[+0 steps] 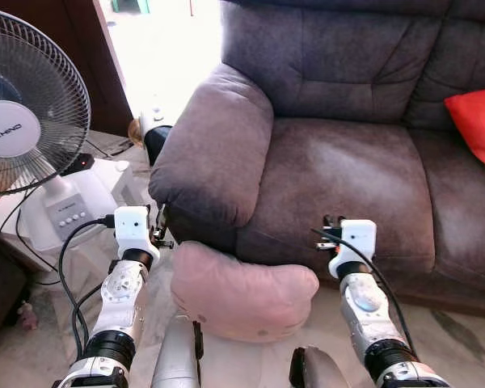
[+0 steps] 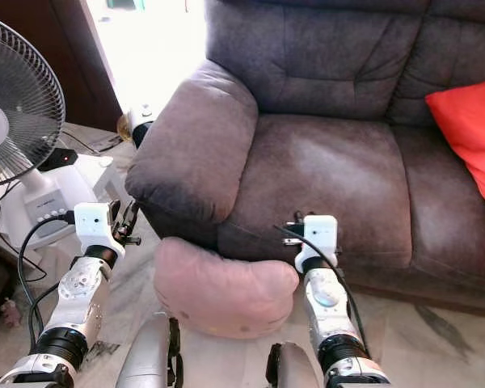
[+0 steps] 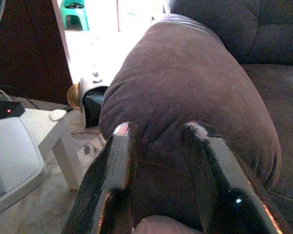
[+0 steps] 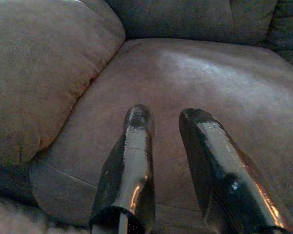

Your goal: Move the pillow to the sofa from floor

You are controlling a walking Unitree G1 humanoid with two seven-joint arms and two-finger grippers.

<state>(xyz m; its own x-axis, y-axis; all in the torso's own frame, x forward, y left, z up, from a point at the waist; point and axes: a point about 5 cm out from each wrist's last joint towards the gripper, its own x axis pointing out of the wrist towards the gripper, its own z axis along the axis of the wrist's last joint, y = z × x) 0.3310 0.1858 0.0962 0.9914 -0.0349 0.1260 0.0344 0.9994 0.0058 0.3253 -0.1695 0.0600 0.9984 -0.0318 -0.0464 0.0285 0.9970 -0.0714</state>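
A pink pillow (image 1: 242, 295) lies on the floor, pressed against the front of the dark grey-brown sofa (image 1: 339, 170), just below its left armrest (image 1: 214, 153). My left gripper (image 1: 158, 227) is raised at the pillow's left end, beside the armrest's front; in the left wrist view the left gripper (image 3: 158, 131) is open and points at the armrest. My right gripper (image 1: 331, 232) is up at the pillow's right end, in front of the seat edge. The right wrist view has the right gripper (image 4: 166, 114) open over the seat cushion. Neither holds anything.
A red cushion (image 1: 481, 121) rests on the sofa's right side. On the left, a standing fan (image 1: 24, 105) sits on a low white table (image 1: 105, 182) with cables trailing to the floor. A black and white object (image 1: 153, 133) stands by the bright doorway.
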